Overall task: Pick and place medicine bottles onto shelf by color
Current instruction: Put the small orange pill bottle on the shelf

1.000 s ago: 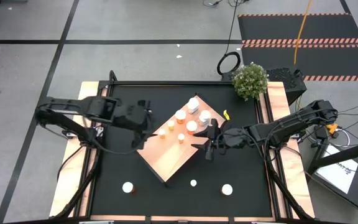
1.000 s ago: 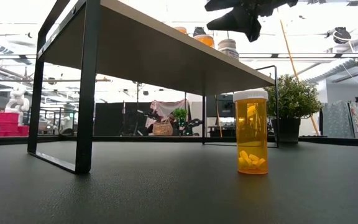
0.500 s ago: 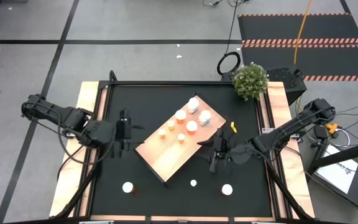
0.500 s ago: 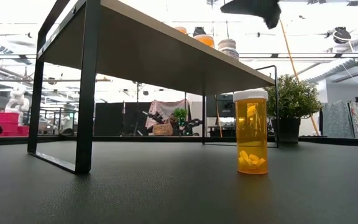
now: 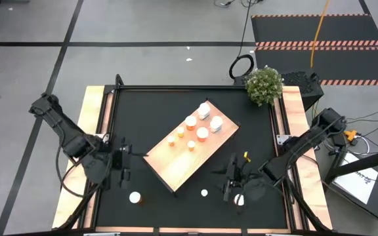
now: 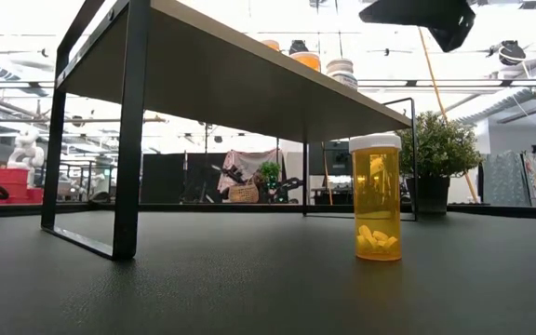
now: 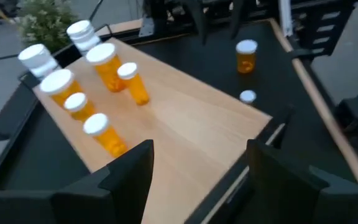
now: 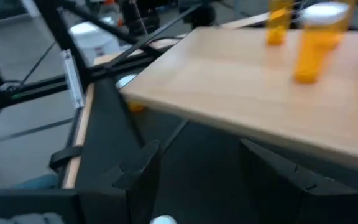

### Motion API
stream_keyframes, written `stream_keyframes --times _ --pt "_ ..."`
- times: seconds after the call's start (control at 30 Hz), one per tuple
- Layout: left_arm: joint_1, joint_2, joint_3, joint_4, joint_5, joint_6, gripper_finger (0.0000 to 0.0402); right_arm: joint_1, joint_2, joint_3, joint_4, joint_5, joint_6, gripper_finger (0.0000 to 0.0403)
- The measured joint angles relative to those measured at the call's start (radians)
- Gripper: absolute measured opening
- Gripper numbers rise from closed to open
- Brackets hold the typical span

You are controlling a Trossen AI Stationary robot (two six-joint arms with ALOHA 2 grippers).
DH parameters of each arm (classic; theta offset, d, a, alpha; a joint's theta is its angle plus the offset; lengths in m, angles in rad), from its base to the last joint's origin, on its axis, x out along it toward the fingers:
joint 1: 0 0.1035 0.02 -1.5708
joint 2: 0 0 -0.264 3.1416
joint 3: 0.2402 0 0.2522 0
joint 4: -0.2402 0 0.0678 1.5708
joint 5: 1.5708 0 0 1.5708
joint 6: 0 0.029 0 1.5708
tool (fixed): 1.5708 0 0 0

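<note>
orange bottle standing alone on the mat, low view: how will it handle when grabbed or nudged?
The orange bottle is probably light: only a few pills sit at its bottom. Standing tall and narrow on a small base, it would likely tip if pushed near the white cap. Once down, its round body would probably roll on the mat. The smooth wall may be slippery.

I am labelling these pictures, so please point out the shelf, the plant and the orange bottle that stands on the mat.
shelf (image 5: pixel 176 167): high view, bare wood of its near end.
plant (image 5: pixel 264 84): high view, middle of the leaves.
orange bottle (image 6: pixel 378 209): low view, middle of its body.
</note>
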Motion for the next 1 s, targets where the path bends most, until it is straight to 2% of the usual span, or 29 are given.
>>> stream_keyframes --times 0.17,0.53,0.77,1.0 --pt "-0.038 0.000 -0.008 0.015 -0.007 -0.055 0.0257 0.009 0.079 0.101 -0.085 -0.031 0.006 0.0208" --pt "-0.112 0.078 -0.008 0.023 -0.013 -0.130 0.0257 0.008 0.307 0.532 -0.597 -0.110 0.099 0.0208" --pt "-0.116 0.099 -0.008 0.014 -0.006 -0.121 0.0257 0.007 0.361 0.556 -0.641 -0.184 0.183 0.0208" --pt "-0.116 0.094 -0.008 0.010 -0.005 -0.102 0.0257 0.008 0.360 0.551 -0.685 -0.187 0.229 0.0208"
